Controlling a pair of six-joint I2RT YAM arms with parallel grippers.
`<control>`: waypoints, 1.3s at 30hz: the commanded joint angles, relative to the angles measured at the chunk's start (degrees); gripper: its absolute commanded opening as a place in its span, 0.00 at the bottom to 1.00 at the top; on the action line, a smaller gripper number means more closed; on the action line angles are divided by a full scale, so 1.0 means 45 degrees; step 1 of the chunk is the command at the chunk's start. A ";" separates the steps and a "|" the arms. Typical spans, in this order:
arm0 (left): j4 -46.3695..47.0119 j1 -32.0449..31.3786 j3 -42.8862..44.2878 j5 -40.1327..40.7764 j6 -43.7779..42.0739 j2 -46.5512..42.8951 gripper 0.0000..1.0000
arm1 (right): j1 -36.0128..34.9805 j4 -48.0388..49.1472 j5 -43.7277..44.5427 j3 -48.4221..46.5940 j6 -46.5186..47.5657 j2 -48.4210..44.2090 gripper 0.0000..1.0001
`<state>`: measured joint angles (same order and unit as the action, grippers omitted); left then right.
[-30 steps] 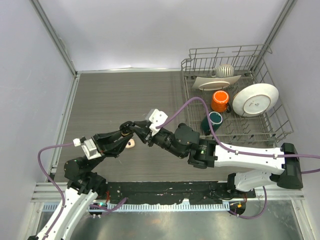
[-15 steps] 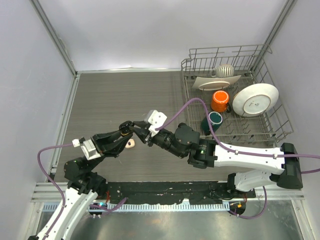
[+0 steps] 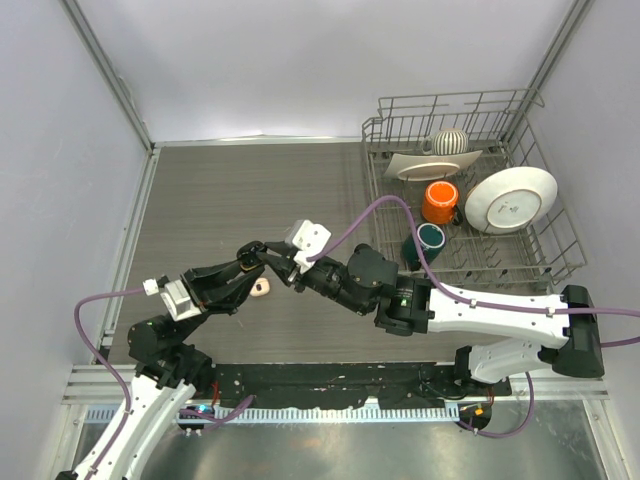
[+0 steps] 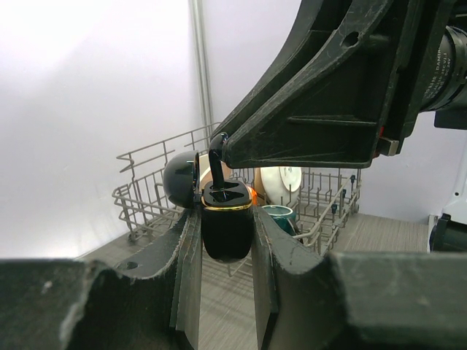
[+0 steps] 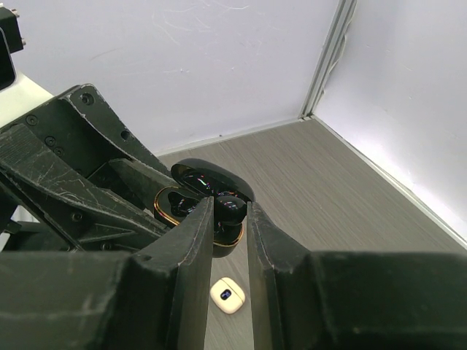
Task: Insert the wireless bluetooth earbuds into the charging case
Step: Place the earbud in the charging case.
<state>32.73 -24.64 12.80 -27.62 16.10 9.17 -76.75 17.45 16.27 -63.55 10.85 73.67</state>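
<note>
My left gripper [image 4: 225,220] is shut on a glossy black charging case [image 4: 227,232] with a gold rim, held above the table with its lid [image 5: 213,175] swung open. My right gripper [image 5: 230,216] is shut on a black earbud [image 5: 230,209], right over the case's open top. In the left wrist view the earbud's stem [image 4: 215,162] reaches down into the case. In the top view the two grippers meet tip to tip, left [image 3: 260,252] and right [image 3: 283,268], over the middle of the table. The other earbuds are out of view.
A small cream-white case [image 3: 261,287] with a dark window lies shut on the table under the grippers, also in the right wrist view [image 5: 227,295]. A wire dish rack [image 3: 520,262] with plates, mugs and a striped pot stands at the back right.
The right gripper has edged slightly left toward the case. Both grips are unchanged.
</note>
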 commanded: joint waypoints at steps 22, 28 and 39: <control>0.1008 0.0027 0.0164 0.0492 -0.0159 -0.0084 0.00 | -0.0210 -0.1847 -0.0511 -0.1093 0.0772 0.0426 0.22; 0.0949 0.0008 0.0125 0.0512 -0.0159 -0.0104 0.00 | -0.0210 -0.1750 -0.0549 -0.1132 0.0616 0.0387 0.38; 0.0793 0.0027 0.0144 0.0492 -0.0198 -0.0104 0.00 | -0.0210 -0.1496 -0.0550 -0.1093 0.0323 0.0173 0.56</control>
<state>33.06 -24.64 12.69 -26.35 16.03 9.10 -77.34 10.20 13.76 -67.05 13.19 75.00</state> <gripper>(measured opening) 0.307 0.531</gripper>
